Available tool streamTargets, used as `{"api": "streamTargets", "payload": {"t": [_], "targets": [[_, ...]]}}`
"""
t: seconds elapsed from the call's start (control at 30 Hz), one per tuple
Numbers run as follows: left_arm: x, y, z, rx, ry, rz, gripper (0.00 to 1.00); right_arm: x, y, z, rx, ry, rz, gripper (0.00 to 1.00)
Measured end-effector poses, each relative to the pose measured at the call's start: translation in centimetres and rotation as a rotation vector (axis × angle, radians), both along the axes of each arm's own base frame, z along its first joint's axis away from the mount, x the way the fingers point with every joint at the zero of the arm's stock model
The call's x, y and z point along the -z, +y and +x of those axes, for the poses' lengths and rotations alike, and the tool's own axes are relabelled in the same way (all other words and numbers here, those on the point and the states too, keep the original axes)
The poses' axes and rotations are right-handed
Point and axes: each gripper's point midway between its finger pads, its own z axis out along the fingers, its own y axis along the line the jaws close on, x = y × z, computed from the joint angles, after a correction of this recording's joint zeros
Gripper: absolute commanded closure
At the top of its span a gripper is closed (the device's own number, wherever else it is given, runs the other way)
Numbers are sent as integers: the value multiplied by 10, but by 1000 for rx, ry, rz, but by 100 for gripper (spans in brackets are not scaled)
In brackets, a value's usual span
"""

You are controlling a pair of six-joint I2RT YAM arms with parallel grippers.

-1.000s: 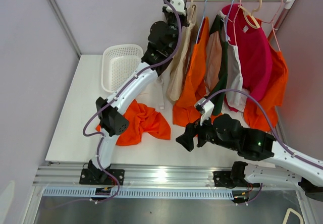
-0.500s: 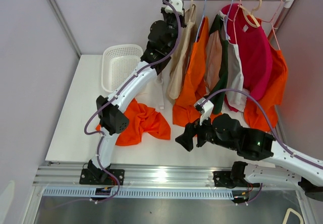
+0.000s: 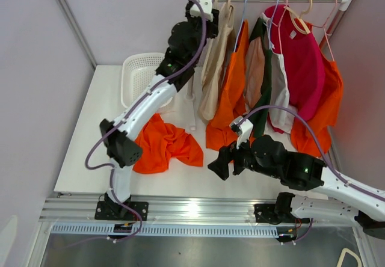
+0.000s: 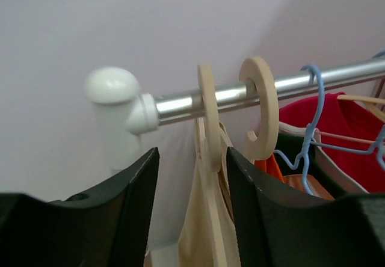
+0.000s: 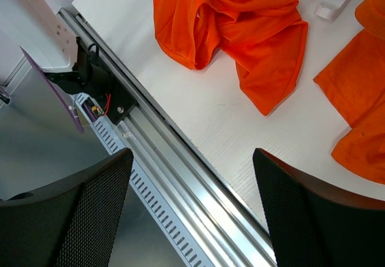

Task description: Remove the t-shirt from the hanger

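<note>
Two wooden hanger hooks [image 4: 209, 104] [image 4: 269, 110] on one rail [image 4: 337, 74], left tool [image 4: 191, 154] open just below, right tool [image 5: 192, 159] open, empty

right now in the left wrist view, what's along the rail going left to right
white end cap -> thin wooden hook -> round wooden hook -> blue hanger hook -> red shirt

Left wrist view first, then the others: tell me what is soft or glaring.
Left wrist view: the white end cap is smeared soft, the dark jaws up close are unfocused, the rod carries a bright streak. Right wrist view: the crumpled orange t-shirt is crisp, the jaws fairly sharp. Top external view: sharp overall, glare on the aluminium rail.
</note>
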Motion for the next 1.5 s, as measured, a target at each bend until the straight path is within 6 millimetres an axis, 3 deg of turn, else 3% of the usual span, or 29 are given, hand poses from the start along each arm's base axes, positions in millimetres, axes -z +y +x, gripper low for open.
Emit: {"api": "streamTargets", "payload": {"t": [0.1, 0.17, 0.33, 0.5, 0.6, 0.7, 0.87, 0.97, 1.13, 1.33, 1.4, 1.5], "targets": [[-31, 21, -33, 18, -8, -3, 37, -2, 1, 2, 7, 2, -7, 14], [-52, 39, -58, 27, -21, -21, 34, -15, 1, 6, 23, -6, -5, 15], [-94, 88, -119, 30, -47, -86, 27, -83, -2, 24, 102, -89, 68, 17], [-90, 121, -156, 21, 23, -60, 20, -154, -19, 58, 262, -187, 116, 17], [-71, 136, -165, -16, 107, -2, 11, -171, -30, 84, 362, -222, 91, 17], [-40, 147, -168, -38, 219, 71, 1, -173, -39, 114, 456, -234, 42, 17], [29, 155, -170, -34, 445, 192, 1, -160, -45, 174, 574, -229, -68, 18], [79, 157, -175, -27, 604, 270, 0, -164, -46, 209, 616, -233, -99, 18], [186, 163, -186, -41, 883, 416, 0, -180, -51, 256, 664, -260, -90, 19], [302, 179, -221, -41, 1181, 530, 0, -195, -67, 301, 711, -301, -84, 20], [325, 185, -233, -43, 1248, 542, 1, -194, -73, 310, 720, -300, -89, 20], [346, 190, -247, -36, 1313, 521, 0, -189, -84, 324, 732, -293, -101, 20]]}}
